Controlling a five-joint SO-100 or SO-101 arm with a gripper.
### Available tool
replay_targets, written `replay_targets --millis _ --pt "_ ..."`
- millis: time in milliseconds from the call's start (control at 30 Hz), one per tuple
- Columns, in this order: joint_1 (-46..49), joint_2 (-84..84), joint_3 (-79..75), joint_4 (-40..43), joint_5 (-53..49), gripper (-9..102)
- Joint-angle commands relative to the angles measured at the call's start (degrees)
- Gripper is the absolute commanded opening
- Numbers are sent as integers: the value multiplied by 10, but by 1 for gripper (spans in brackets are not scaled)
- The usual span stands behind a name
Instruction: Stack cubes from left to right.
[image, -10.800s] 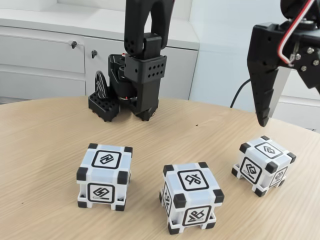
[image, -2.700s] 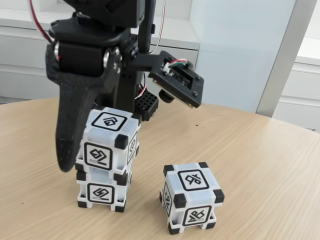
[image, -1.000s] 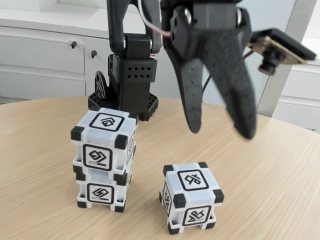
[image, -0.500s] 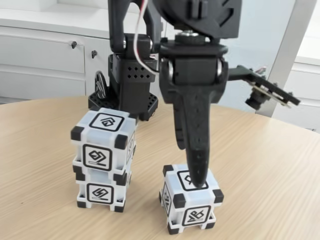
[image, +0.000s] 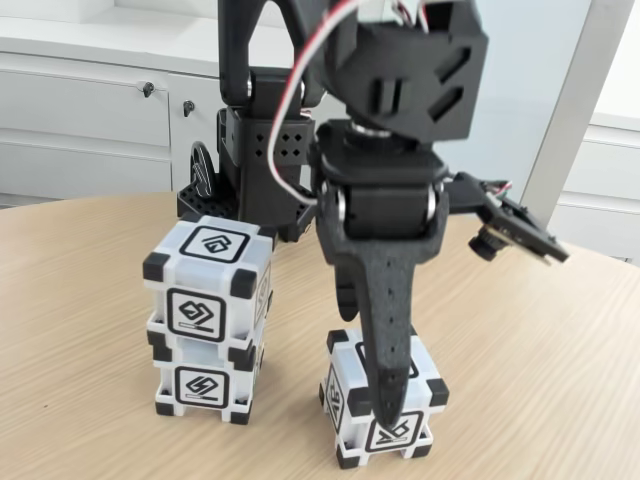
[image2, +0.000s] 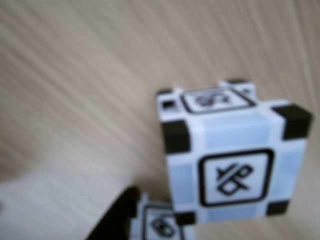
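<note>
In the fixed view the black two-finger gripper was down over the lone white and pale-blue plastic cube with black corner blocks at roughly 6 o'clock, its near finger crossing the cube's front face and hiding most of the top glyph. Jaw state: can't tell, the near finger blocked the far one. Two matching cubes stood stacked at 8 o'clock, upper cube sitting on lower cube, slightly twisted off square, well apart from the lone one. Black arm base sat at 11 o'clock on the light wooden table, a black toothed block at its foot. White cabinets behind. The wrist view was blurred: same lone cube at 4 o'clock, a dark fingertip at 7 o'clock beside it.
</note>
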Motion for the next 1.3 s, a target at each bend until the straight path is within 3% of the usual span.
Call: replay_targets --millis 0,200,467,633,733,933,1267 --pt "5 -12 -10 -7 -14 40" --pt "6 -42 -11 -10 -28 40" --pt "6 -54 -6 -111 -64 40" --pt "2 -54 -4 -127 -63 40" --pt "-1 -55 -4 -127 -52 31" --pt "5 -55 -4 -127 -40 1" --pt "-2 -41 -4 -127 -48 0"
